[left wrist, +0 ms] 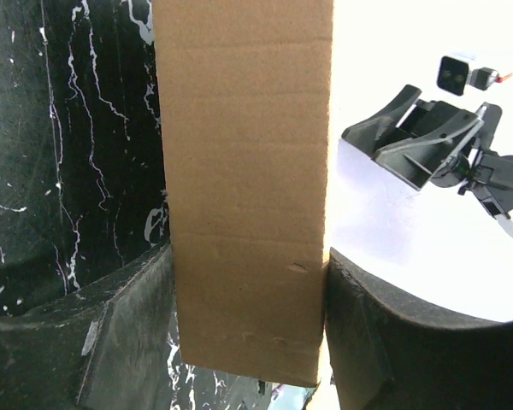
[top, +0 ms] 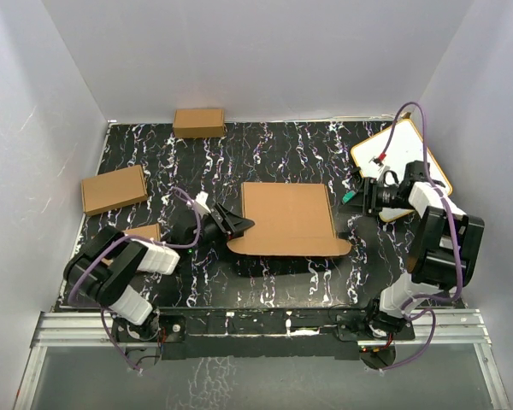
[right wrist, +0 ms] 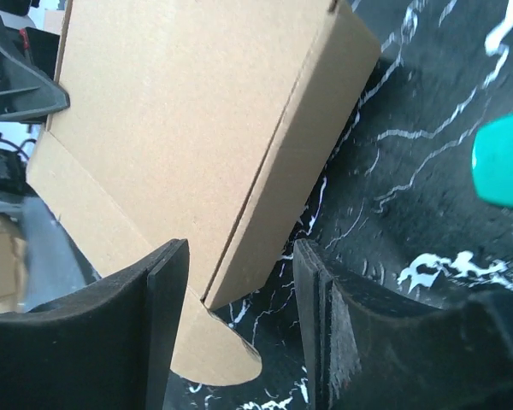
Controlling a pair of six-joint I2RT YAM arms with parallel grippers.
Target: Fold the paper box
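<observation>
Pincer status first: the left pincer (top: 233, 225) is clamped on the left edge of the paper box (top: 286, 220), plain brown corrugated cardboard, rectangular with rounded tabs along its near side. The cardboard is pressed against both pads. The right pincer (top: 356, 202) is parted and holding nothing, just off the box's right side. The box lies mid black white-veined desk (top: 265, 154). Further out there's a small brown cardboard carton (top: 198, 122) at the back and a white board with tan rim (top: 393, 154) far right.
</observation>
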